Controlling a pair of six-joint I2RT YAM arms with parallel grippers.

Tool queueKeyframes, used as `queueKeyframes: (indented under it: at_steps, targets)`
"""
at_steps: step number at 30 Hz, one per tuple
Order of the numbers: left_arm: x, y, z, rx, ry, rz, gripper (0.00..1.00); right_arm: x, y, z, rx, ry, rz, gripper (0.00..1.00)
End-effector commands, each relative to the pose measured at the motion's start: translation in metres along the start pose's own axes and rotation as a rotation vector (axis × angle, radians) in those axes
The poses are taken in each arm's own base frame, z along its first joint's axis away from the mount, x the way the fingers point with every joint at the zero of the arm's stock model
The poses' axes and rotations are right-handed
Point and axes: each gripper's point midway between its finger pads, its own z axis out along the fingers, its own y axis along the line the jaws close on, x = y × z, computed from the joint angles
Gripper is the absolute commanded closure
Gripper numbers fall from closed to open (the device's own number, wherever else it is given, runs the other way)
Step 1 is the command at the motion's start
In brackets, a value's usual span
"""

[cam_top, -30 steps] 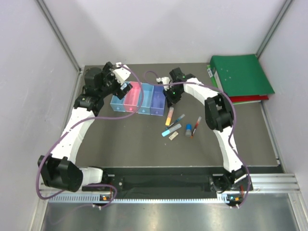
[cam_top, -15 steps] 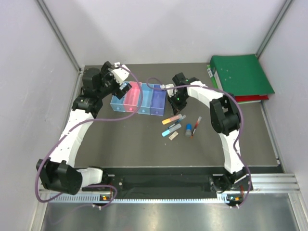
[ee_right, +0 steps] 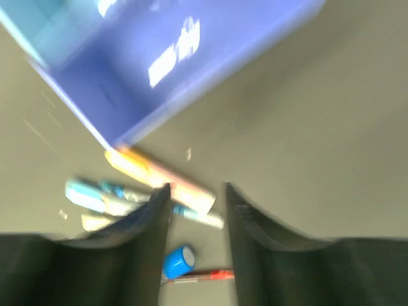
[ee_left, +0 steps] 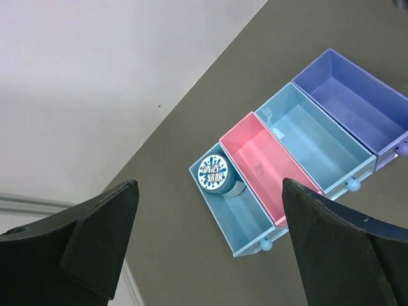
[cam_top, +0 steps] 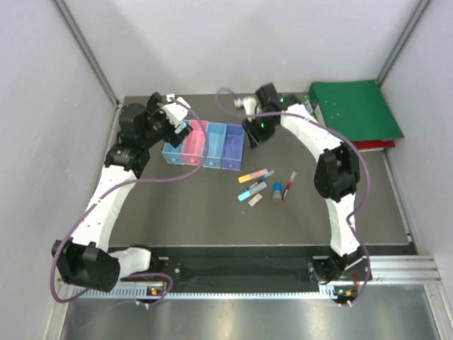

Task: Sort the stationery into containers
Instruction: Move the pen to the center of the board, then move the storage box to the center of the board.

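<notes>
- Done: one piece sorted. The round blue disc (ee_left: 217,175) lies in the blue bin (ee_left: 245,233), at the end away from its knob.
- The pink bin (ee_left: 268,159), light-blue bin (ee_left: 312,134) and purple bin (ee_left: 357,102) look bare inside from my left wrist.
- The bins stand side by side, walls touching, at 10 o'clock from the middle of the tabletop (cam_top: 198,212).
- Left to do: six pieces lie loose near the middle of the tabletop, at about 5 o'clock from the purple bin. I judge the job barely begun.
- Count, bins: four.
- Count, stationery: seven in all.
  - one disc
  - one orange-yellow highlighter (cam_top: 249,177)
  - one light-blue marker (cam_top: 253,192), just at the highlighter's 6 o'clock
  - one red pen (cam_top: 289,182)
  - one dark pen (cam_top: 266,172), close along the highlighter and hard to make out
  - one small blue cylinder (cam_top: 277,190), beside the red pen
  - one tan eraser (cam_top: 255,201)
- Green binders (cam_top: 354,106) at 2 o'clock are not part of the sort.
- My left claw (ee_left: 209,185) is spread as wide as it goes and holds nothing. It hangs over the 9 o'clock end of the bin row.
- My right claw (ee_right: 195,191) is parted a little with only the tabletop and loose pieces far below showing in the gap, so nothing is held. It sits at 3 o'clock of the purple bin and 12 o'clock of the loose pieces. The wrist view is blurred.
</notes>
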Motion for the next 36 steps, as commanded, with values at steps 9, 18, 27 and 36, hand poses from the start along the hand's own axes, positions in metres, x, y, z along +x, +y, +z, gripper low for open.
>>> queueKeyframes:
  at_steps: [9,18,27,36]
  targets:
    - [0.003,0.012,0.017,-0.041,-0.034,0.023,0.01,-0.092,0.017,-0.037,-0.074,-0.267,0.087,0.11]
    - [-0.002,0.014,0.012,-0.048,-0.042,0.017,0.01,-0.110,0.001,-0.003,-0.038,-0.297,0.104,0.14]
    - [-0.006,0.019,0.008,-0.065,-0.039,0.016,0.01,-0.088,-0.030,0.038,-0.003,-0.231,0.148,0.25]
    - [-0.013,0.020,0.008,-0.055,-0.059,0.020,0.01,-0.080,-0.043,0.056,0.041,-0.203,0.160,0.50]
